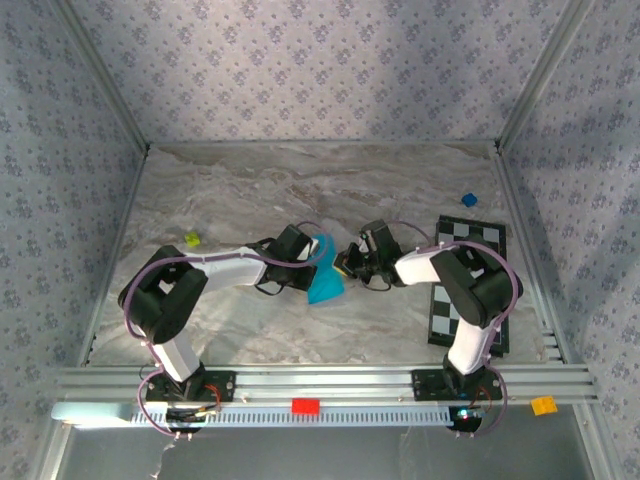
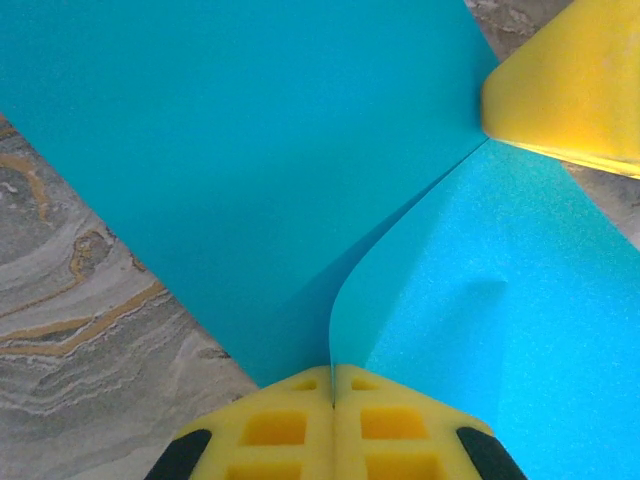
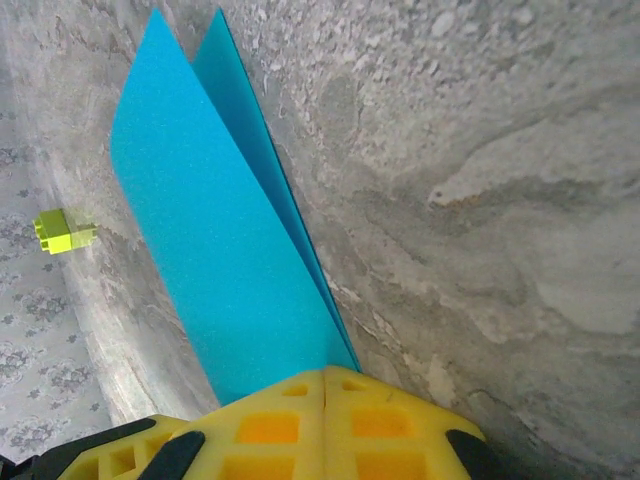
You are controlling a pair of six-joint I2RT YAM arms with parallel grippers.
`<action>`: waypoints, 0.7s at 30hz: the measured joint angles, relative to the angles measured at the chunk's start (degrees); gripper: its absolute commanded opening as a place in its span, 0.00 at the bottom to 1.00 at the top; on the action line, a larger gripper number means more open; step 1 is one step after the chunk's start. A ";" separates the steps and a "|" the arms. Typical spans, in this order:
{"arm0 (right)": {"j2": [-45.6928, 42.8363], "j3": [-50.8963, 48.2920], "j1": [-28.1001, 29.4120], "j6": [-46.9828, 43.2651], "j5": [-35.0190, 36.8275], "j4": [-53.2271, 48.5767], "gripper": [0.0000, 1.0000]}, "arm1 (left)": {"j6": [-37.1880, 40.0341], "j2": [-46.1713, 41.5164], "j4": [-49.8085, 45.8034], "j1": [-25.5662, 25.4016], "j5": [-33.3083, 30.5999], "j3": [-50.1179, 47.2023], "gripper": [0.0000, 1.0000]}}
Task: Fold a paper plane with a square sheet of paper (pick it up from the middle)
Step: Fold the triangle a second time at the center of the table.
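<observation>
Mid-table, between the two wrists: sheet of paper (image 1: pixel 325 283), thin matte cyan, plain, folded into two layers that meet at a crease and splay into a narrow V at the free edges. From the top camera it reads as a rough triangle. Table (image 1: pixel 230 190) is smooth, with a grey-beige marble pattern. Left gripper (image 2: pixel 333 385): yellow moulded pads pressed together on the sheet's edge at the fold, paper curving up out of the pinch. Right gripper (image 3: pixel 326 385): same yellow pads, also pinching the sheet, at the corner where both layers converge. One of its pads shows at 1 o'clock in the left wrist view, touching the crease. Arms crowd the sheet from 9 and 3 o'clock and cover parts of its left and right sides from above. Around it: checkered board (image 1: pixel 475 232), black-and-white, flat, at 3 o'clock, partly under the right arm; blue cube (image 1: pixel 468 200) at 2 o'clock, well apart; lime block (image 1: pixel 192 240) at 10 o'clock, well apart; red block (image 1: pixel 305 405) at 6 o'clock and orange block (image 1: pixel 543 405) at 4 o'clock, both by the front aluminium rail (image 1: pixel 400 380). Count: one sheet, two grippers, one board, four small blocks.
</observation>
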 measured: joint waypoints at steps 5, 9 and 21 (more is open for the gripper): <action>-2.10 -1.51 -1.64 -0.02 1.99 -0.31 0.02 | 0.15 0.07 0.24 0.00 -0.02 0.00 0.00; -5.46 -1.36 -2.69 -1.03 2.14 -2.03 0.03 | 0.13 0.07 0.24 0.00 -0.02 0.00 0.00; -4.46 1.27 3.85 -1.75 -0.90 -2.97 0.02 | 0.13 0.07 0.24 0.00 -0.02 0.00 0.00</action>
